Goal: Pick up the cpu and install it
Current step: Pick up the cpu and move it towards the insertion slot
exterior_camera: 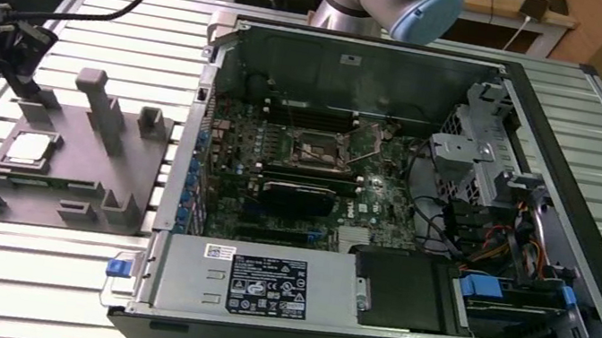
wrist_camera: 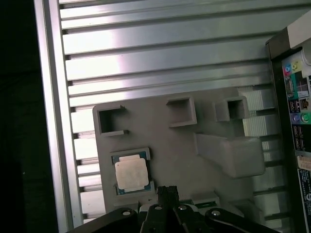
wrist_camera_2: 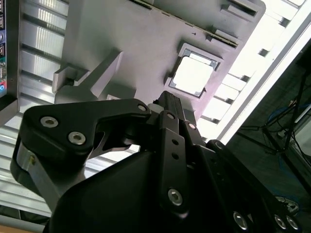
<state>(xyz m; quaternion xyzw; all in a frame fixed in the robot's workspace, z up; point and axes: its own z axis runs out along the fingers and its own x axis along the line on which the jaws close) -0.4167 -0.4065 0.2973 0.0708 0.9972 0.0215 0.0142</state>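
At the exterior view's left, above the far edge of the grey fixture (exterior_camera: pixel 80 188), the gripper (exterior_camera: pixel 37 91) is seen pointing down. Its fingers are brought together w/ nothing clamped between them; a single narrow dark tip is shown in both wrist views (wrist_camera_2: pixel 167 97) (wrist_camera: pixel 167 190). The tip is placed just beside the cpu's pocket, apart from the cpu. Whether the tip is touching the fixture can't be told.

The cpu (exterior_camera: pixel 29 149) is seated flat in a shallow square recess on the fixture, silver top up, near the fixture's edge at the exterior view's left. It is also seen in the wrist views (wrist_camera_2: pixel 193 77) (wrist_camera: pixel 131 174), bright and washed out in the second.

Upright posts are carried by the fixture, which is laid on the slatted aluminium table (exterior_camera: pixel 120 13). Further to the exterior view's right, the open computer case (exterior_camera: pixel 590 178) is laid on its side, w/ the motherboard's socket (exterior_camera: pixel 322 150) exposed near the board's middle; socket detail is hard to make out.

The gripper body is cut off by the frame edge in the exterior view, and part of the fixture is covered by black linkages in the wrist views. The arm's blue-capped joint (exterior_camera: pixel 429 12) is seen beyond the case; the links between joint and wrist are out of frame.
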